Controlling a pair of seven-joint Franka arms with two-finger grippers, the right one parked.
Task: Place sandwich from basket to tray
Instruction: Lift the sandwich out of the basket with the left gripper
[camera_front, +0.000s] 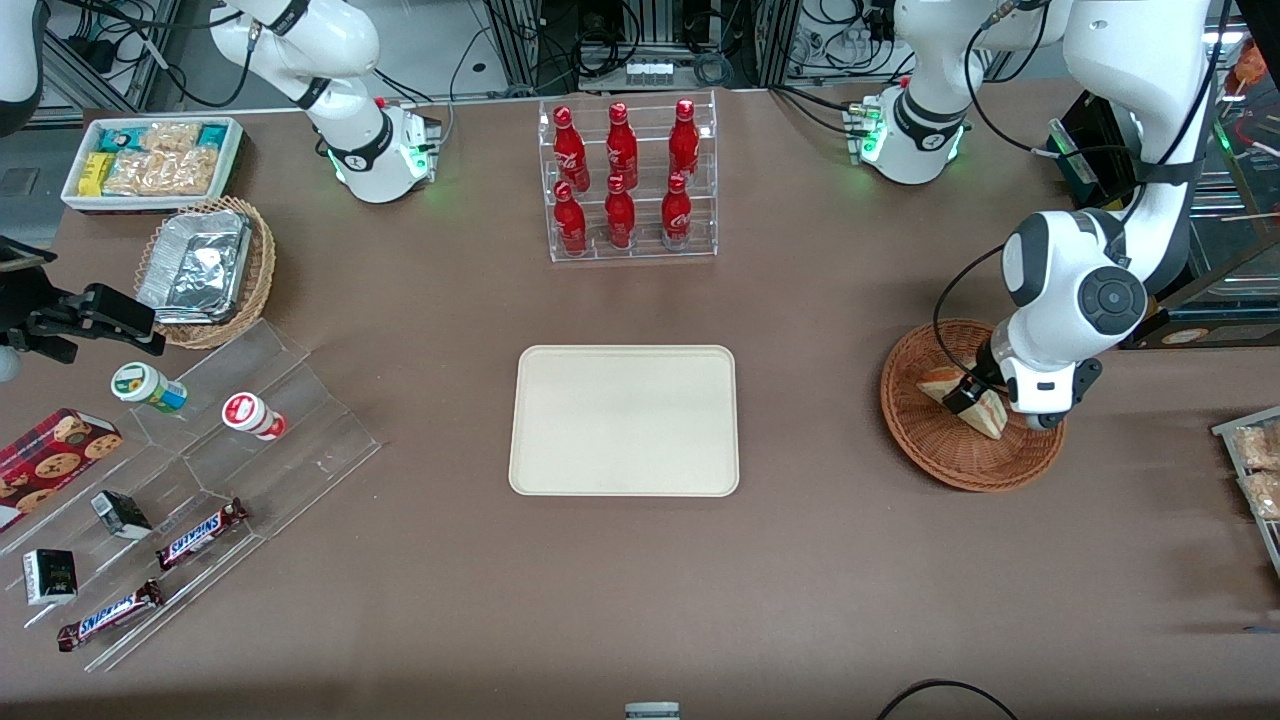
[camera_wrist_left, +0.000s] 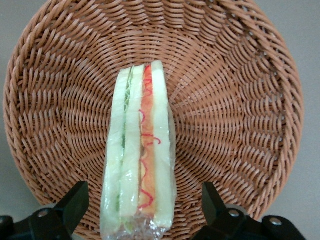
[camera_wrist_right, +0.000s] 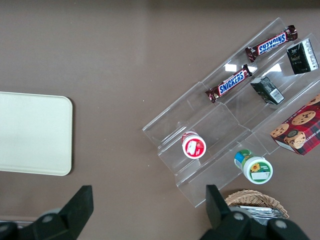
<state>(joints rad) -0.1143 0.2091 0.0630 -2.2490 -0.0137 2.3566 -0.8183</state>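
The sandwich (camera_front: 940, 383), a plastic-wrapped wedge of pale bread with red and yellowish filling, lies in the round reddish-brown wicker basket (camera_front: 960, 470) toward the working arm's end of the table. My gripper (camera_front: 985, 400) is above the basket, open. In the left wrist view its black fingers (camera_wrist_left: 75, 202) stand either side of the sandwich (camera_wrist_left: 142, 145) with a gap on each side, the basket (camera_wrist_left: 235, 100) weave beneath. The cream tray (camera_front: 625, 420) lies bare at mid-table, beside the basket.
A clear rack of red bottles (camera_front: 628, 180) stands farther from the front camera than the tray. Toward the parked arm's end are an acrylic stepped stand with snacks (camera_front: 200, 470), a light wicker basket of foil trays (camera_front: 205, 270) and a white snack bin (camera_front: 150, 160).
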